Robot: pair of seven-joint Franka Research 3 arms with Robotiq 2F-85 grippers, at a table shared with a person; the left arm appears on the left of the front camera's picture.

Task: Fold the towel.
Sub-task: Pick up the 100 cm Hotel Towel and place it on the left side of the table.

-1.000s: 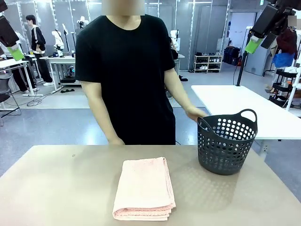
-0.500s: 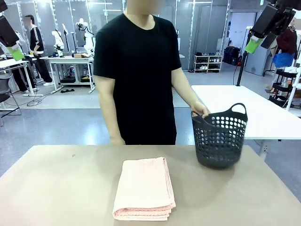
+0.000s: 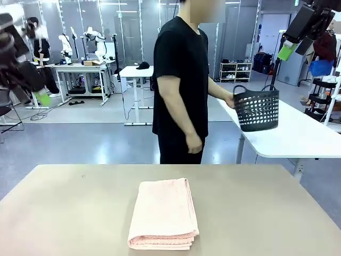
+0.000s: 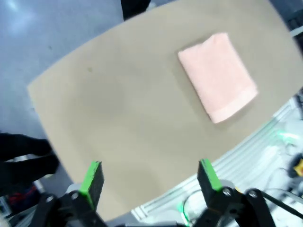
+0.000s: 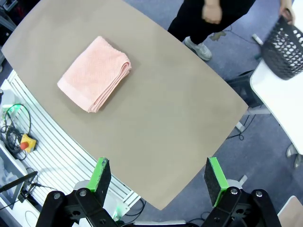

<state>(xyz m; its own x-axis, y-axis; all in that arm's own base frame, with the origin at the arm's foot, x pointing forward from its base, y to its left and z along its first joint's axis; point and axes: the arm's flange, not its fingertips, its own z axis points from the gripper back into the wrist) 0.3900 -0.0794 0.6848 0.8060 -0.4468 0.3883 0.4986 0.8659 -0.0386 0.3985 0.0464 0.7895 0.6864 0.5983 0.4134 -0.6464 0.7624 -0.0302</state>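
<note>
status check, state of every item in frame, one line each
towel: folded in layers, flat on the table, untouched
basket: held by its handle in the person's hand, over the white side table
left gripper: open, empty, high above the table
right gripper: open, empty, high above the table

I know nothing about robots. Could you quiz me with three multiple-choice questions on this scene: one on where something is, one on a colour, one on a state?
1. Where is the basket?
A. on the tan table beside the towel
B. in the person's hand, at the white table
C. on the floor

2. What colour is the towel?
A. blue
B. pink
C. white

3. How is the towel lying?
A. folded in layers
B. spread out flat
C. hanging from an end effector

Answers: 1 B, the hand holds its handle beside the white table. 2 B, it is light pink in all views. 3 A, stacked layers show at its near edge.
</note>
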